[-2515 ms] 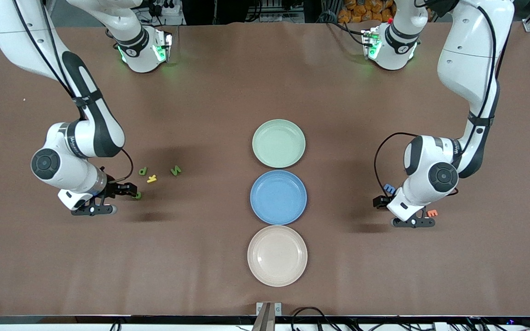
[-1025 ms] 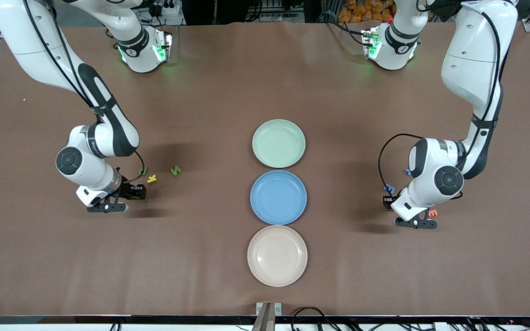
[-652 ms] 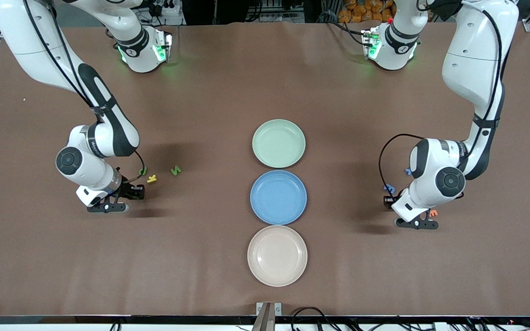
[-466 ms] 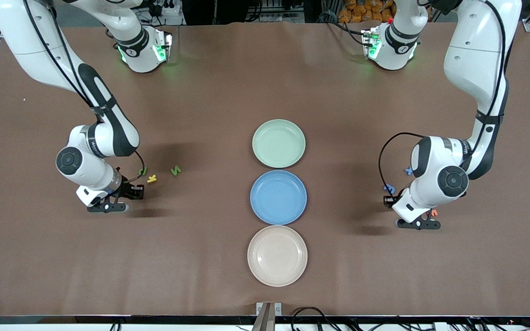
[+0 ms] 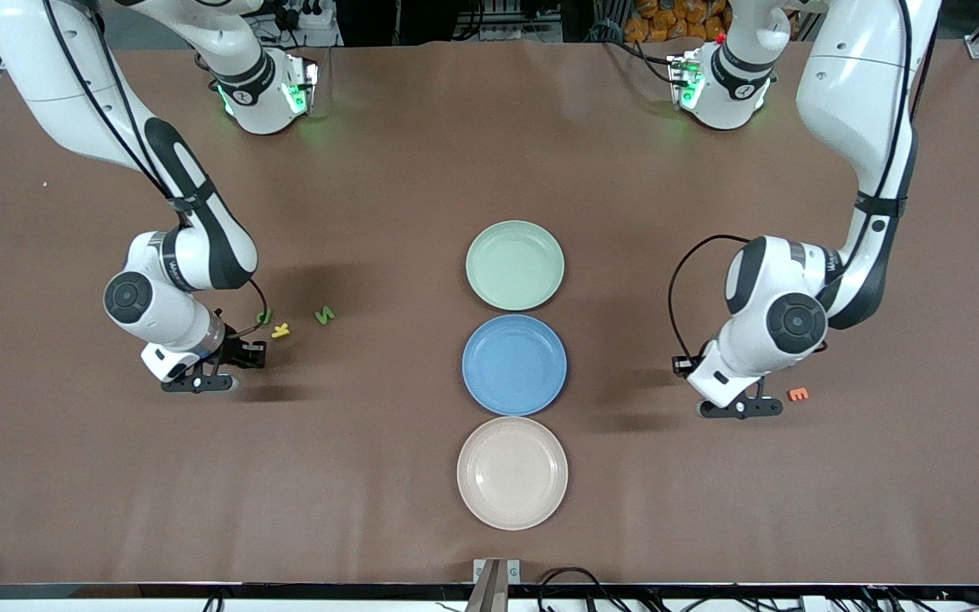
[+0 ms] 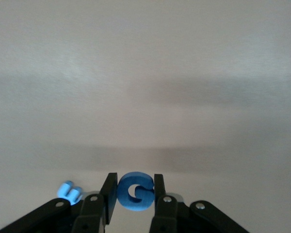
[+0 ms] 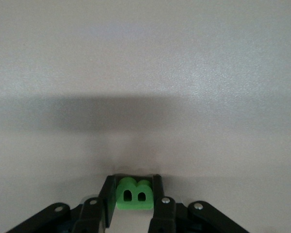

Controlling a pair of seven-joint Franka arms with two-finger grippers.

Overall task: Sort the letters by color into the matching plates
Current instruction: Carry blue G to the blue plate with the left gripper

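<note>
In the left wrist view my left gripper is shut on a blue letter G; from the front it hangs over the table between the blue plate and the left arm's end. A paler blue letter lies on the table just beside its fingers. My right gripper is low at the table toward the right arm's end, shut on a green letter B that sits between its pads. Close by lie a green letter N and another green letter. The mint green plate holds nothing.
A cream-beige plate sits nearest the front camera, in line with the other two plates. A yellow letter lies between the green letters. An orange letter E lies beside the left arm's wrist.
The left arm has lifted and swung toward the plates with the blue G. The right gripper's jaws have closed on the green B; that arm has lowered toward the table.
</note>
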